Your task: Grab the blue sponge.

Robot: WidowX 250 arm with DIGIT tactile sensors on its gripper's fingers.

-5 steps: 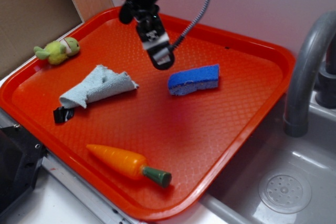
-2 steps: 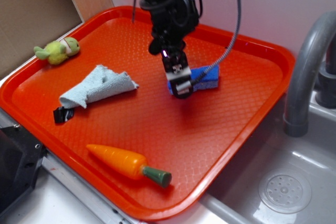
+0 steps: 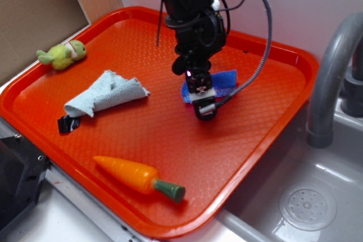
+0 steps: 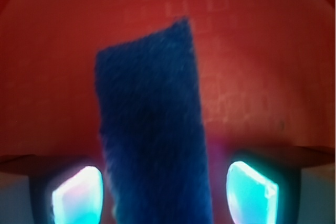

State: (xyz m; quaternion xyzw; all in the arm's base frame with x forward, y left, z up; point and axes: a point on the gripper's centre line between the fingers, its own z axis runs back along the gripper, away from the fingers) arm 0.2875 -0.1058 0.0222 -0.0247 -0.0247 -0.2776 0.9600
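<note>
We were right over the blue sponge (image 3: 224,79), which lay flat on the red tray (image 3: 272,111) toward the tray's far right part, a little way in from the back rim on the side nearest the sink's grey faucet (image 3: 329,77). The gripper (image 3: 203,98) sat low over the sponge's middle, hiding that part from the outside view. From the wrist view the picture was clearer: the sponge (image 4: 152,135) ran as a long dark-blue strip straight up the middle, and the two glowing fingertips (image 4: 79,195) stood one on each side of it, both close to its edges, with only a narrow gap on the right and the left one almost touching. So the jaws were spread wide and gripping nothing, straddling the sponge across its narrow width. We judged this the end of the approach, the hand lined up and the grasp itself not yet made. How close the tips were to the tray surface we could not tell from either view. The next move, as we read it, called for settling down the last bit if any gap remained, then closing squarely on the long sides; the sponge looked soft and should give under the squeeze. Relative to the sponge, the pale rag (image 3: 105,94) and the small green plush (image 3: 62,55) lay off to the left, and the toy carrot (image 3: 139,177) lay toward the tray's near edge, none of them in the way.
</note>
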